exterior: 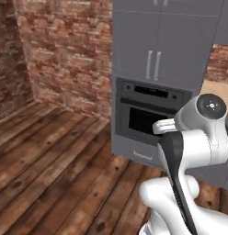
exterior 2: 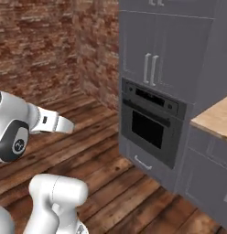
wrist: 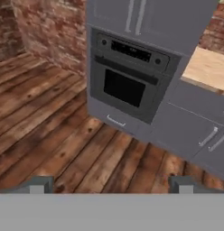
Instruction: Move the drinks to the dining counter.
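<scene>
The claw stands wide, its two small dark finger tips far apart at the bottom of the hand view, with nothing between them. It faces a tall grey cabinet column with a built-in black-fronted wall oven and a drawer beneath. To the oven's right, a light wood bench tops grey base cabinets. Red brick walls meet a dark wooden plank floor. Where the drinks are cannot be told.
</scene>
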You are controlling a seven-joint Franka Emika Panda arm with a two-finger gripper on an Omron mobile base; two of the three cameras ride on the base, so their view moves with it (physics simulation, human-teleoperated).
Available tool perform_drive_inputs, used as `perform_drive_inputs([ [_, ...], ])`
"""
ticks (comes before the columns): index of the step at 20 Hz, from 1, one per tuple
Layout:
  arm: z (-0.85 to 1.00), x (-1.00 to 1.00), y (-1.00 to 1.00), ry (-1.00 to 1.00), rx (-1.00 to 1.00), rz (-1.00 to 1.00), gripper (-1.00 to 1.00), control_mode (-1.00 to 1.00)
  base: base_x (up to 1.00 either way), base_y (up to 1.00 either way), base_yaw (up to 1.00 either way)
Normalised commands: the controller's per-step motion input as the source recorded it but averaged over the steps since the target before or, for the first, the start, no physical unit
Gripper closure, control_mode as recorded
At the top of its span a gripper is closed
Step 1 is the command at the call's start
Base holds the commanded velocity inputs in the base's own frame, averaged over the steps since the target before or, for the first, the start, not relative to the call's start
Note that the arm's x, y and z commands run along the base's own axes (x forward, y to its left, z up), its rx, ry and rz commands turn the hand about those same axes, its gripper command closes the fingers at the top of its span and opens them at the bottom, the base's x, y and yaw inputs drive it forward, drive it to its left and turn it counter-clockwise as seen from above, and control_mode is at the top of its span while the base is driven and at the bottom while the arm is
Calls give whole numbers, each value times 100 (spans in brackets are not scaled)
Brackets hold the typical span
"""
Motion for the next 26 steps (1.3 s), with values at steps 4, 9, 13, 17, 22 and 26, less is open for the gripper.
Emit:
perform_drive_inputs([
  [4,0,0,0,0,0,0,-100,100,1,-65,-84],
  [9,0,0,0,0,0,0,-100,100,23,-89,-68],
  [13,0,0,0,0,0,0,-100,100,80,-61,-26],
  [17,0,0,0,0,0,0,-100,100,100,-40,0],
  [22,0,0,0,0,0,0,-100,100,100,-7,1],
  [26,0,0,0,0,0,0,-100,100,100,9,0],
])
